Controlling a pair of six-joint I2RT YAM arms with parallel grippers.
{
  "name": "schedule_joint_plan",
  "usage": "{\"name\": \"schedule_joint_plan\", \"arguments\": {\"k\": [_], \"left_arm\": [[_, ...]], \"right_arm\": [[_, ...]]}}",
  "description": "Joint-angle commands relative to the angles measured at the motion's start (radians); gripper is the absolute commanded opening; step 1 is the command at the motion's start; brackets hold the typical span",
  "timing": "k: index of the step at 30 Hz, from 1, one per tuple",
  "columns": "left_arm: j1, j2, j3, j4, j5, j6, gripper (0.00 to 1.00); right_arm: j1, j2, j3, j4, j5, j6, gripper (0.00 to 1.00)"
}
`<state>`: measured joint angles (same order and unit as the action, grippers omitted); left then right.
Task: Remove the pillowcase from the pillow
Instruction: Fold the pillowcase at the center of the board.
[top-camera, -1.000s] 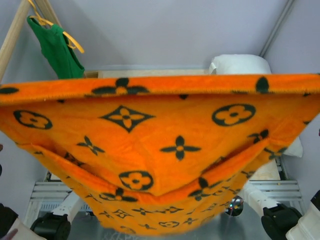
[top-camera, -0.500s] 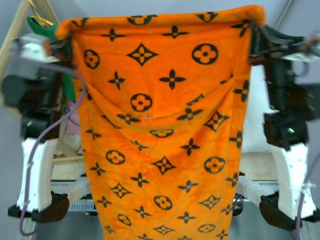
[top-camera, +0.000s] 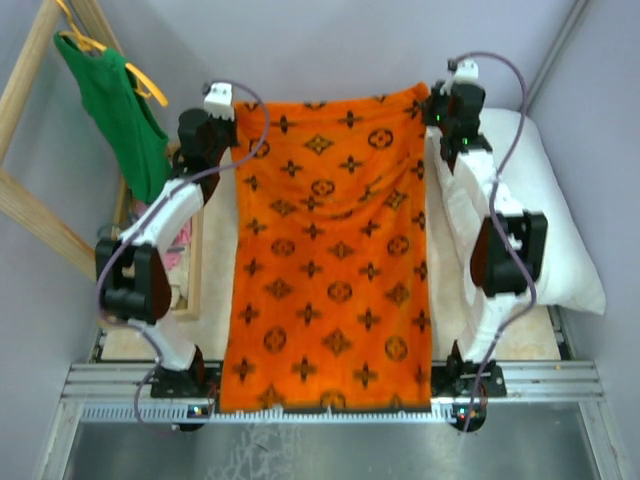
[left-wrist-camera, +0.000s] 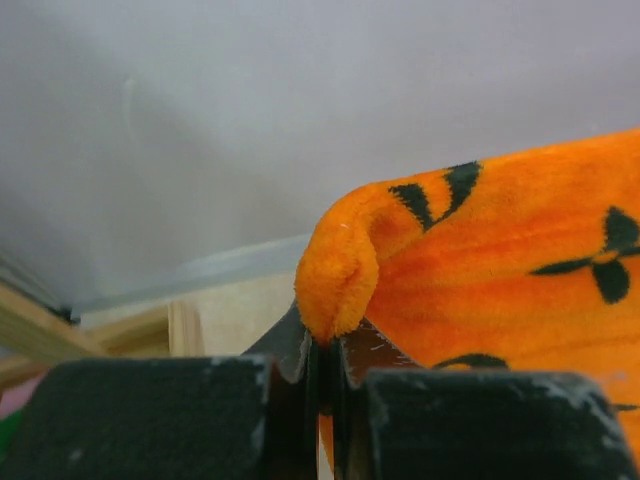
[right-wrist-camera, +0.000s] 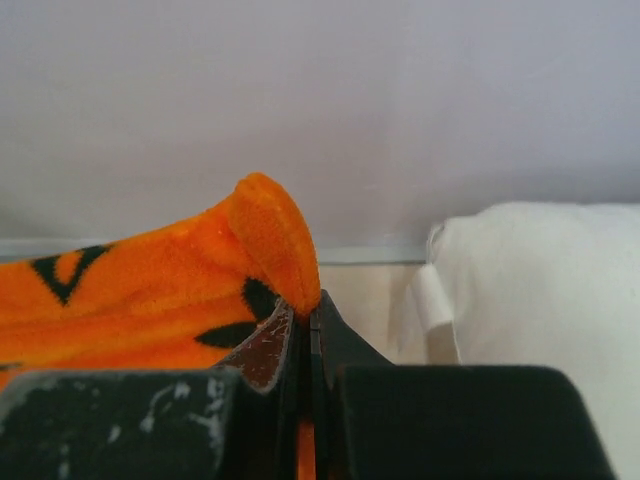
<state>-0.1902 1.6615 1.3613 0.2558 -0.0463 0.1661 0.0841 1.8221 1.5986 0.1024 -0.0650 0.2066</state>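
Note:
The orange pillowcase (top-camera: 330, 250) with black motifs is held up by its far corners over the middle of the table, off the pillow. My left gripper (top-camera: 228, 112) is shut on its far left corner (left-wrist-camera: 340, 265). My right gripper (top-camera: 432, 103) is shut on its far right corner (right-wrist-camera: 275, 240). The white pillow (top-camera: 545, 215) lies bare on the right side of the table, beside the pillowcase and partly under my right arm; it also shows in the right wrist view (right-wrist-camera: 540, 280).
A green tank top (top-camera: 118, 100) hangs on a yellow hanger from a wooden rack (top-camera: 40, 215) at the left. A pink cloth (top-camera: 182, 240) sits by the left arm. The metal rail (top-camera: 330, 385) runs along the near edge.
The pillowcase was held up close to the camera; both arms have since lowered and stretched it away, still holding its far end above the table. The pillow at right is now seen more fully.

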Motion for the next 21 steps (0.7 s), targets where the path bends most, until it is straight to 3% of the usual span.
{"name": "schedule_joint_plan", "arguments": {"k": [1, 5, 8, 11, 16, 21], "left_arm": [[0.016, 0.169, 0.213, 0.218, -0.092, 0.066, 0.00], [0.038, 0.307, 0.329, 0.288, -0.028, 0.108, 0.00], [0.052, 0.351, 0.365, 0.296, 0.040, 0.121, 0.00], [0.062, 0.341, 0.294, 0.372, 0.092, 0.149, 0.00], [0.064, 0.227, 0.004, 0.573, 0.176, 0.173, 0.00], [0.064, 0.090, -0.254, 0.632, 0.260, 0.154, 0.00]], "right_arm": [[-0.020, 0.173, 0.427, -0.027, -0.077, 0.008, 0.00], [-0.025, 0.368, 0.786, -0.204, -0.112, -0.034, 0.00], [-0.026, 0.411, 0.881, -0.261, -0.133, -0.062, 0.00], [-0.027, 0.323, 0.701, -0.192, -0.144, -0.086, 0.00], [-0.027, 0.112, 0.306, -0.010, -0.120, -0.120, 0.00], [-0.029, -0.104, -0.037, 0.059, -0.054, -0.152, 0.00]]}}
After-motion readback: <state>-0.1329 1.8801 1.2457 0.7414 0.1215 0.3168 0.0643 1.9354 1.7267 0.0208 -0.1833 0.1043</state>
